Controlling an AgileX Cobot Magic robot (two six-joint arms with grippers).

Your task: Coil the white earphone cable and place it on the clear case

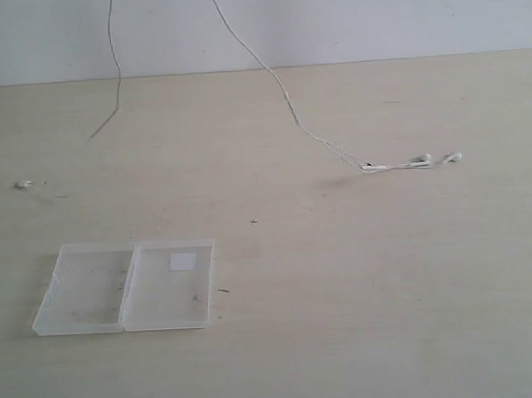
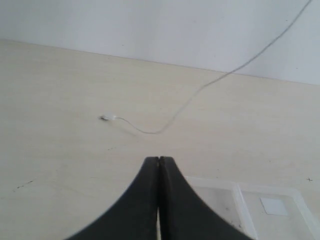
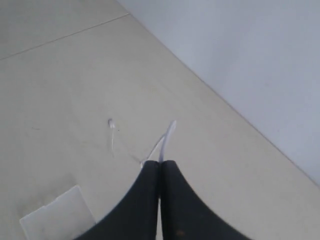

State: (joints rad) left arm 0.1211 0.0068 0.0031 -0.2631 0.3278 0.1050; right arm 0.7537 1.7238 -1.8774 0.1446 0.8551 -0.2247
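Exterior view: the white earphone cable (image 1: 284,102) rises out of frame in two strands, with its earbuds (image 1: 424,158) lying far right on the worktop (image 1: 339,292). The clear case (image 1: 86,293) lies open near left, with bare surface all around it. Only the wrist views show the claws: the right claw (image 3: 160,162) is closed on the cable, and the left claw (image 2: 159,159) is closed and holds nothing.

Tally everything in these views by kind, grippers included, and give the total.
white earphone cable: 1
clear case: 1
grippers: 2, the left gripper and the right gripper
Total: 4
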